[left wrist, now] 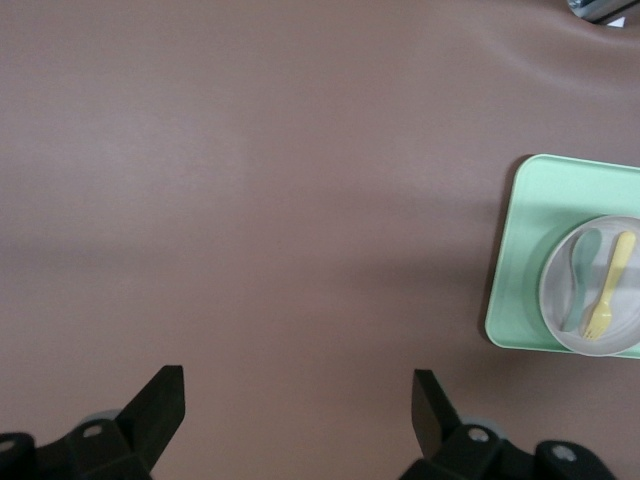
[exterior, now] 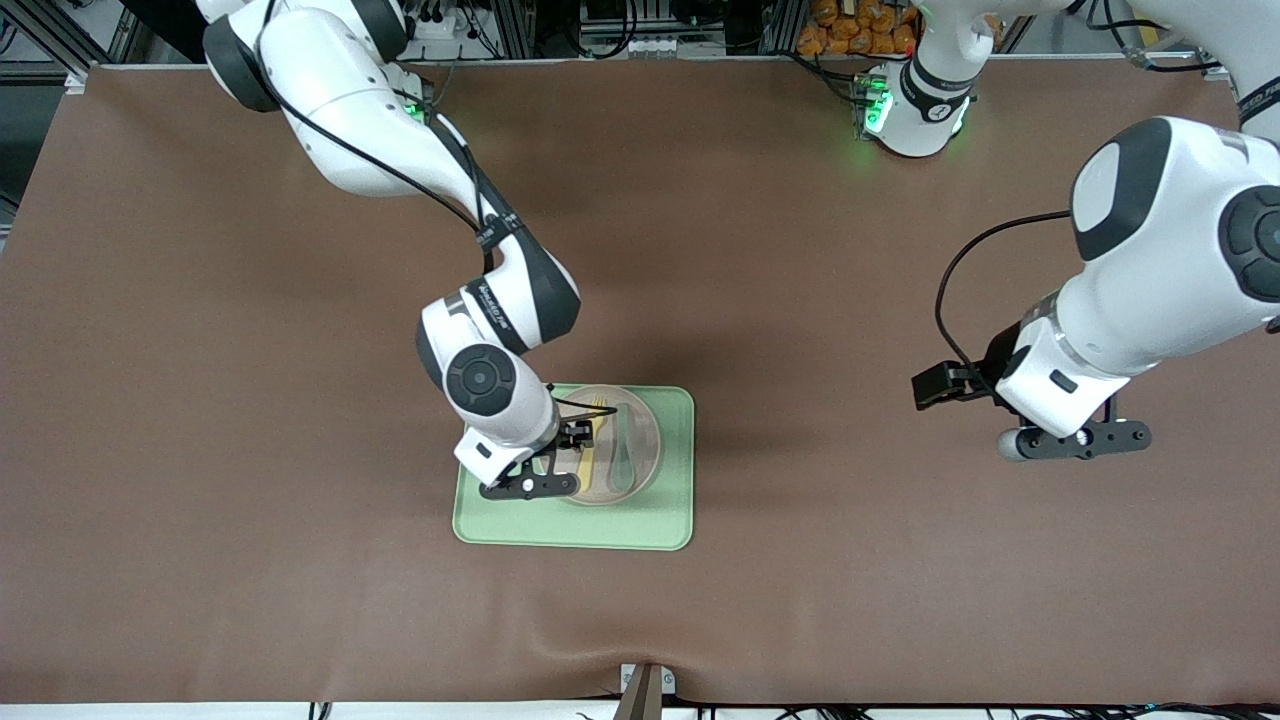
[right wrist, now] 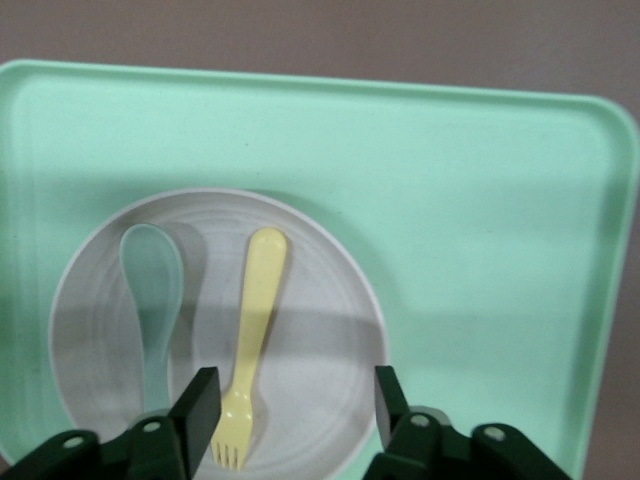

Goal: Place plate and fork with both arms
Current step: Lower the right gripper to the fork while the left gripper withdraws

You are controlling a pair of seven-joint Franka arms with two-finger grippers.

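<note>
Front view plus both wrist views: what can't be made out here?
- Front view: the right gripper and its wrist cover part of the plate and the fork.
- Right wrist view: the fork's tine tips sit at the frame's lower edge beside a finger; contact cannot be told.
- Left wrist view: frame edge cuts the tray; the left gripper waits open.

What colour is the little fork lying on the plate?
The fork is pale yellow; the right wrist view shows it best.

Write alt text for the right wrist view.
The right gripper hangs open over the plate, its fingers either side of the yellow fork. A green-grey spoon lies beside the fork on the plate, which sits on a light-green tray.
</note>
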